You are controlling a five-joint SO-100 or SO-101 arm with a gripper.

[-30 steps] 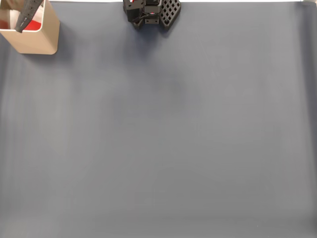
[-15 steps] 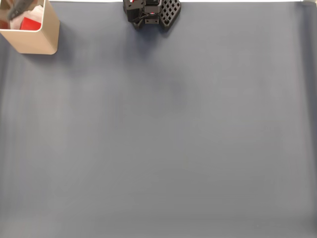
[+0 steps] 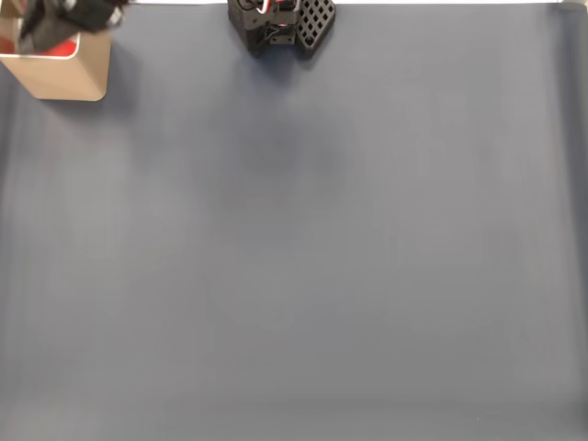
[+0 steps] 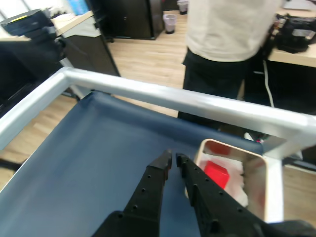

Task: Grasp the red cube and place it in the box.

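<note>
The red cube [image 4: 216, 174] lies inside the tan box [image 4: 223, 144] on white filling, apart from my fingers. My gripper [image 4: 174, 158] hovers just left of the box in the wrist view, its black fingers nearly touching and holding nothing. In the fixed view the box [image 3: 66, 79] stands at the mat's top left corner with a strip of the red cube [image 3: 61, 49] showing inside it. My arm [image 3: 75, 15] is a dark blur across the box's top edge.
The arm's black base [image 3: 280, 23] sits at the top centre of the blue-grey mat [image 3: 303, 257]. A metal rail [image 4: 173, 96] borders the table just beyond the box. A person [image 4: 227, 29] stands close behind that rail.
My gripper has pulled up out of the box and swung toward my left. The red cube stays behind in the box.
</note>
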